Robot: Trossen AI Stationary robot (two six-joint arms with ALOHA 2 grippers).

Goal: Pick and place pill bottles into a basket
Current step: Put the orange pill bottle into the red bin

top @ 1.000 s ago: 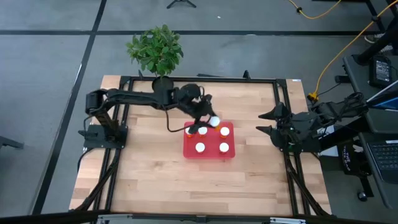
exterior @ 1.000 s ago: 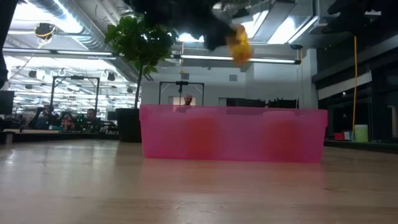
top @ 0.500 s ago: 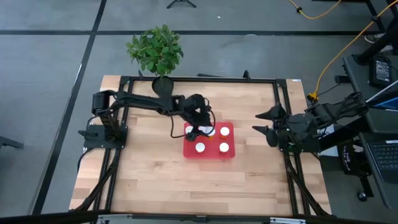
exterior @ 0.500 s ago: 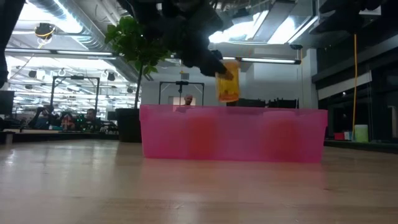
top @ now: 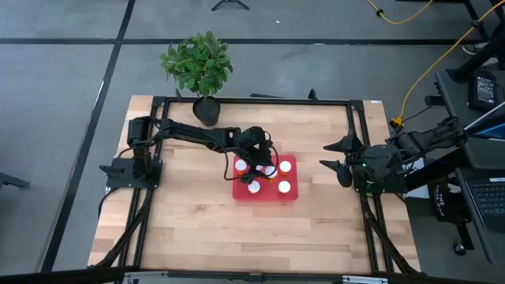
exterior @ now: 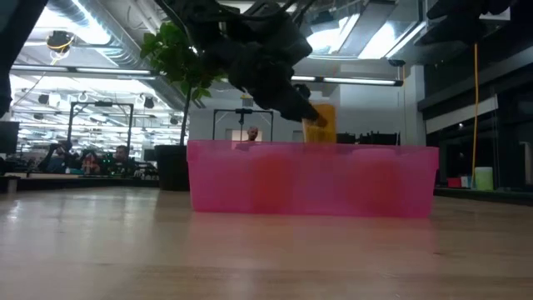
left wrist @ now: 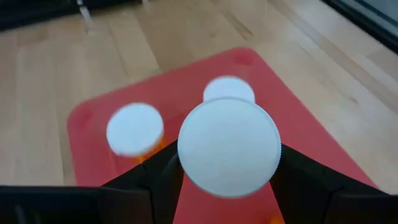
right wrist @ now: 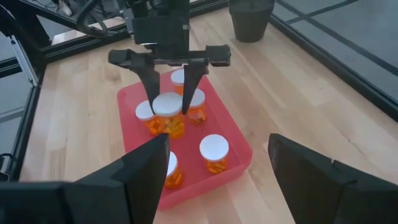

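My left gripper (top: 263, 163) is shut on an orange pill bottle with a white cap (right wrist: 167, 106) over the middle of the red tray (top: 293, 195). Several more capped bottles stand upright on the tray floor around it, such as one (right wrist: 214, 152) near the right arm and one (right wrist: 145, 113) beside the held bottle. In the low view the held bottle (exterior: 320, 124) shows just above the tray's wall (exterior: 312, 179). My right gripper (top: 334, 158) is open and empty above the table's right part. My left gripper pinches the bottle between its two fingers (right wrist: 149, 82), one on each side of its top just under the cap's rim (left wrist: 229, 186). The fingers come from above, pointing down. The bottle hangs upright. The tray's wall hides its bottom, so I cannot tell whether it stands on the tray.
A black pot with a green plant (top: 199, 67) stands at the table's far edge, left of the tray. Black frame rails (top: 252, 101) run around the table. Bare wood lies on the near side of the tray (top: 237, 237).
My left gripper has come down over the tray with the bottle and gone a little toward the near edge. The bottle, tilted and high above the tray a second ago, now hangs upright with its lower end behind the tray's wall.
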